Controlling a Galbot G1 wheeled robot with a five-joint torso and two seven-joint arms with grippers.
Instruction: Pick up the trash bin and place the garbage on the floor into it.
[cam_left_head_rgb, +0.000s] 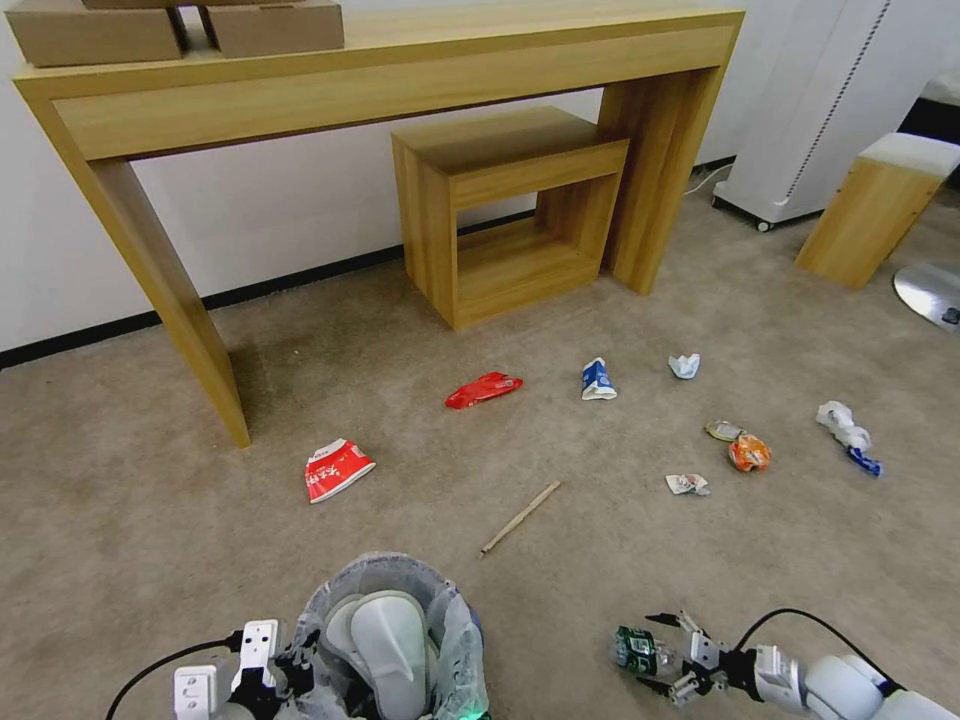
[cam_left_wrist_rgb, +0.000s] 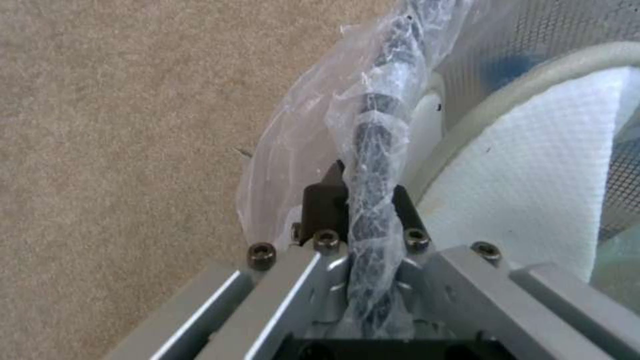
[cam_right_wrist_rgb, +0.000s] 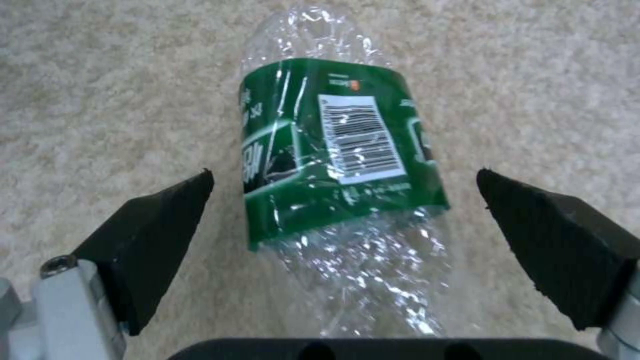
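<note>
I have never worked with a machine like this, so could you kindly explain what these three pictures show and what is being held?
This is a wheeled robot with two arms. The wide picture comes from its head camera and looks down at a carpeted floor; the other two come from cameras on its wrists. The left gripper is shut on the bagged rim of the trash bin, which already holds white slippers. The right gripper is open, its fingers either side of a crushed clear bottle with a green label, lying on the carpet. Farther off lie a red-white cup, a red wrapper, a blue-white carton and a wooden stick.
</note>
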